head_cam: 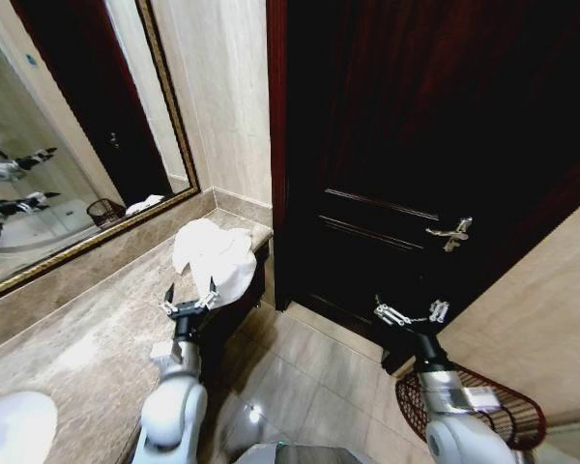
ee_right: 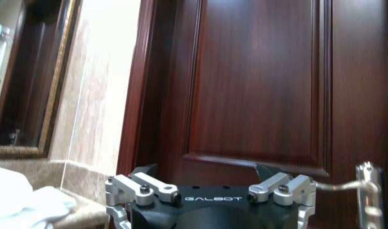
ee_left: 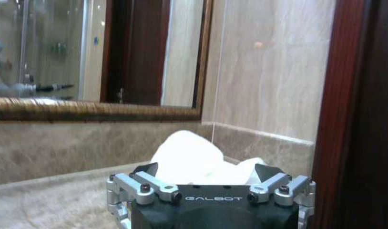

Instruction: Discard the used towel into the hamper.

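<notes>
Towel: white towel [head_cam: 213, 256] lies crumpled in a heap at the far end of the marble worktop [head_cam: 87, 348], in the corner by the wall, its near edge drooping over the worktop's front lip
Towel axis: long axis runs roughly from the wall corner toward the robot; heap is highest at the back
Left gripper: left gripper [head_cam: 189, 300] hovers just in front of the towel's near edge, fingers spread wide, nothing between them; from the left wrist camera the towel [ee_left: 194, 160] sits straight ahead between the two fingertips [ee_left: 145, 169]
Key relation: towel is directly ahead of the left fingers, near or just touching in the head view; contact cannot be confirmed
Nearer arm: left, clearly; judged to be the arm for the pick
Right gripper: right gripper [head_cam: 412, 313] is held in the air over the floor before the dark wooden door [head_cam: 416, 145], fingers also spread and empty, well apart from the towel
Hamper: reddish-brown wire hamper [head_cam: 507, 411] stands on the floor at the robot's right, partly behind the right forearm, well apart from the towel
Surroundings: gold-framed mirror [head_cam: 68, 145] above the worktop; white basin [head_cam: 14, 425] at its near end; door handle [head_cam: 451, 233] beyond the right gripper
Obstacles: nothing lies between left fingers and towel; the right arm sits over the route to the hamper, a likely snag for the carry
</notes>
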You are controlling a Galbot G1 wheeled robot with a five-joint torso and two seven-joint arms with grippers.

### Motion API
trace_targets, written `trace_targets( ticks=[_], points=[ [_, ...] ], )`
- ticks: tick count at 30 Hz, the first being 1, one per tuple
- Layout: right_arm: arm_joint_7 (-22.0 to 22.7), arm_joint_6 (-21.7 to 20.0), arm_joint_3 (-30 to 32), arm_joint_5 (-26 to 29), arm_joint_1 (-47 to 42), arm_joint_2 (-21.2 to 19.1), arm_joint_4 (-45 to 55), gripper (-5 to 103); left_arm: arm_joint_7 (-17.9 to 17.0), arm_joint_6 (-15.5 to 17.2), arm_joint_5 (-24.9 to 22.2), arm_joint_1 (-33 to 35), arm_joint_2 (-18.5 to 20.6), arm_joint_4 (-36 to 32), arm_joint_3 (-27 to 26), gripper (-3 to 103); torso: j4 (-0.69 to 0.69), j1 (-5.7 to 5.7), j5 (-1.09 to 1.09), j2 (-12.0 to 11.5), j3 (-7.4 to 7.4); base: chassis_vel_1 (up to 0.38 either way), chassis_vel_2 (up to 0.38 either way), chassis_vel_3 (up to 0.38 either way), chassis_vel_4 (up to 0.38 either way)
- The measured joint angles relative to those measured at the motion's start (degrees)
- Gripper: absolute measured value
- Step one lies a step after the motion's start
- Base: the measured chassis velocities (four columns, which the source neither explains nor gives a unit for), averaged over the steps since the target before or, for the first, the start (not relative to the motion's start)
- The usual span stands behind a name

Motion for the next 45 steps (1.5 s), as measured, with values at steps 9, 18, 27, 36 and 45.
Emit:
trace_targets(
  ticks=[9,18,27,36,45],
  points=[
    [-0.01,0.05,0.34,-1.43,0.10,0.45,-3.64,100,-1.88,2.21,1.07,-14.42,0.00,15.16,0.69,99,0.01,0.03,0.00,-0.01,0.01,0.000,0.000,0.000,0.000],
    [0.08,0.42,1.12,-1.62,0.25,1.07,-6.14,100,-3.62,3.56,1.66,-27.37,0.02,27.79,2.95,99,0.00,0.04,-0.02,-0.01,0.02,0.000,0.000,0.000,0.000],
    [0.25,0.92,1.44,-2.12,0.13,2.29,-7.01,100,-7.99,6.57,-1.85,-37.87,2.32,38.38,4.15,97,0.02,0.03,0.00,-0.01,0.01,0.000,0.000,0.000,0.000],
    [0.28,1.64,1.49,-2.39,0.13,3.28,-7.54,100,-6.42,11.93,-11.02,-41.54,8.11,43.44,4.50,88,0.02,0.03,0.00,-0.02,0.01,0.000,0.000,0.000,0.000],
    [0.24,1.89,0.93,-2.59,0.74,4.38,-7.87,100,-6.37,11.73,-14.27,-38.97,9.21,41.73,4.45,64,0.02,0.03,0.01,-0.01,0.00,0.000,0.000,0.000,0.000]
  ],
)
